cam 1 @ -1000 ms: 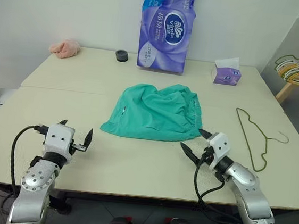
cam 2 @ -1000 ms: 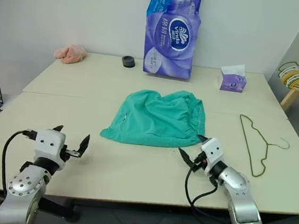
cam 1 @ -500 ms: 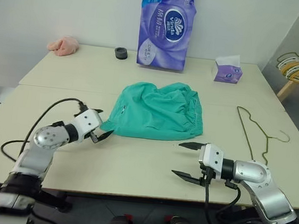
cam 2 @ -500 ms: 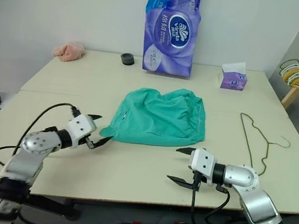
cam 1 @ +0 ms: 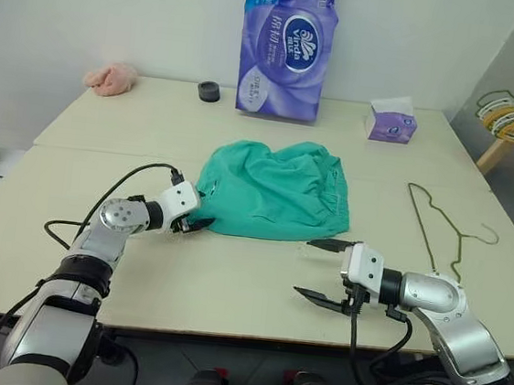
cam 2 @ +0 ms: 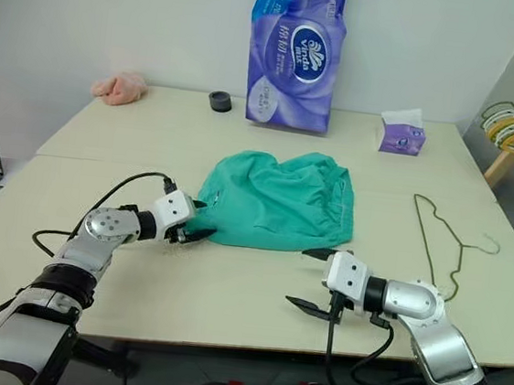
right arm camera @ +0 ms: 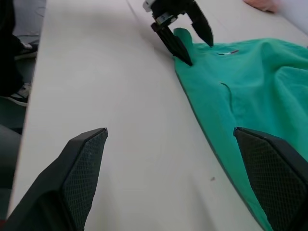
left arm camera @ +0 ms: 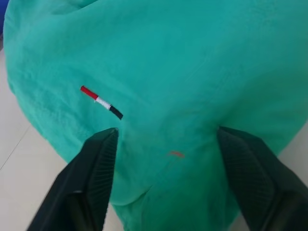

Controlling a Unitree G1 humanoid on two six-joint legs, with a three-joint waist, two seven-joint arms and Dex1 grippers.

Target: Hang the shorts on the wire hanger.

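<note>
Nearest, at the lower right of the head view, the right gripper [cam 1: 322, 270] hangs just above the pale beige table [cam 1: 229, 282] with its two black fingers spread wide apart and nothing between them. At centre left, the left gripper [cam 1: 195, 222] is at the near left corner of the teal-green soft cloth shorts [cam 1: 275, 193]; its fingers [left arm camera: 98, 163] straddle the fabric edge, partly apart and not yet clamped. The shorts lie crumpled at the middle of the frame. To their right, well apart, the thin olive-green wire hanger [cam 1: 436, 234] lies flat on the table. Farther back stand a purple tissue pack [cam 1: 286, 48], a small purple tissue box [cam 1: 391, 122], a dark roll [cam 1: 209, 92] and a pink cloth lump [cam 1: 111, 78].
</note>
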